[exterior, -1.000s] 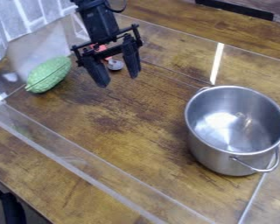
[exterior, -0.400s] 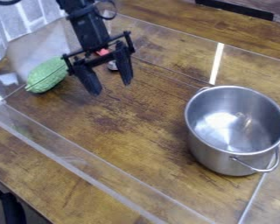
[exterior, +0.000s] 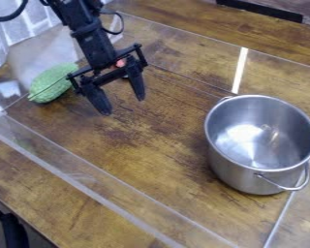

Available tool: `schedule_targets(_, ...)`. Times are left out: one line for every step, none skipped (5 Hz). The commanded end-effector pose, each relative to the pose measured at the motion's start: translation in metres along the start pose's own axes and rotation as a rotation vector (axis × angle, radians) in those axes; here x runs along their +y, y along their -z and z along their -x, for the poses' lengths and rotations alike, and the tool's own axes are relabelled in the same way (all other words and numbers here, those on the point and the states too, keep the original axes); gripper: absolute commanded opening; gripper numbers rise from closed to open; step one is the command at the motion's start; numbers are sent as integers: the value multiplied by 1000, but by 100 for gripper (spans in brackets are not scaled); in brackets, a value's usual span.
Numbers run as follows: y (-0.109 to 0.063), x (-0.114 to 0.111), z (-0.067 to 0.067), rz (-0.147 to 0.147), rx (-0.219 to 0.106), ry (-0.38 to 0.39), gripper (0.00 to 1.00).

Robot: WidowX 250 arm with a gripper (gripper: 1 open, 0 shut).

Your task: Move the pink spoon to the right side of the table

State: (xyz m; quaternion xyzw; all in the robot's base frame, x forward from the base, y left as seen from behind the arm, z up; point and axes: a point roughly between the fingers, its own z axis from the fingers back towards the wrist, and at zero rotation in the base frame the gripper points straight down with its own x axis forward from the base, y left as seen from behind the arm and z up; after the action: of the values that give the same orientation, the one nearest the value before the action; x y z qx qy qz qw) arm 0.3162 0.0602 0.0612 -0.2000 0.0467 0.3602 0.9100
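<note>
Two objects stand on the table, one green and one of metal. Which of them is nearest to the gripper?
The green ridged oval object, right beside the gripper; the steel pot stands farther off.

1. The table [exterior: 144, 165] has a worn, dark brown wood-grain top.
2. Clear strips [exterior: 100, 199] run along its near-left side.
3. A pale, glossy surface [exterior: 8, 35] lies at upper left.
4. Soft light leaves a faint sheen on the wood.
</note>
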Motion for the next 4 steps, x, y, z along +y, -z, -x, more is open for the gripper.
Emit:
schedule_targets(-15, -24, 3, 1, -45, 83, 0)
schedule_targets(-17, -19, -2, -9, -37, 111, 0)
schedule_targets(-17, -13, -6, -19, -26, 139, 0)
schedule_targets(-15, -5, -11, -21, -28, 133, 0)
